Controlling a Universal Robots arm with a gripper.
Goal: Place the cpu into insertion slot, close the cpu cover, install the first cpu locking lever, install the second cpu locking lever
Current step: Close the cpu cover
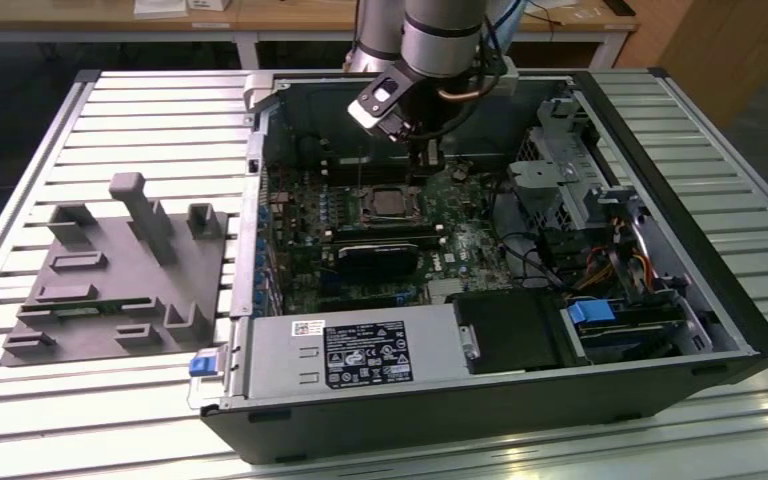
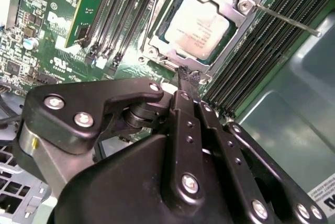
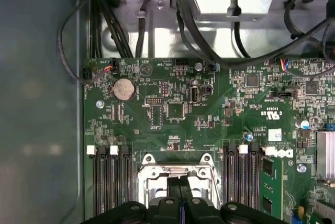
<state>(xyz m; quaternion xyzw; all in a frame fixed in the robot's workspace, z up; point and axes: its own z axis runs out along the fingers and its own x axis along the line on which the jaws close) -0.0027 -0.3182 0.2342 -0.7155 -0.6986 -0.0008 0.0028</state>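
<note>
The cpu [image 2: 199, 22], with its silvery top, lies in the insertion slot [image 1: 387, 203] on the green motherboard. The silver cpu cover [image 2: 239, 22] lies flat around it. A thin metal locking lever [image 2: 288, 17] sticks out from one corner of the socket, over the memory slots. My gripper [image 2: 186, 75] is shut, its black fingers pressed together, and nothing shows between them. Its tips stand at the socket's edge, just beside the cover. In the exterior view the gripper [image 1: 427, 165] hangs inside the open computer case, just behind the socket. In the first wrist view the fingers [image 3: 168, 203] overlap the socket frame [image 3: 175, 174].
A grey fixture block [image 1: 117, 260] lies on the slatted table at the exterior view's left. The power supply [image 1: 357, 355] lies along the case's front and a drive cage [image 1: 564, 170] on the right. Black memory slots [image 2: 251, 51] flank the socket. Cables [image 3: 183, 20] run above the board.
</note>
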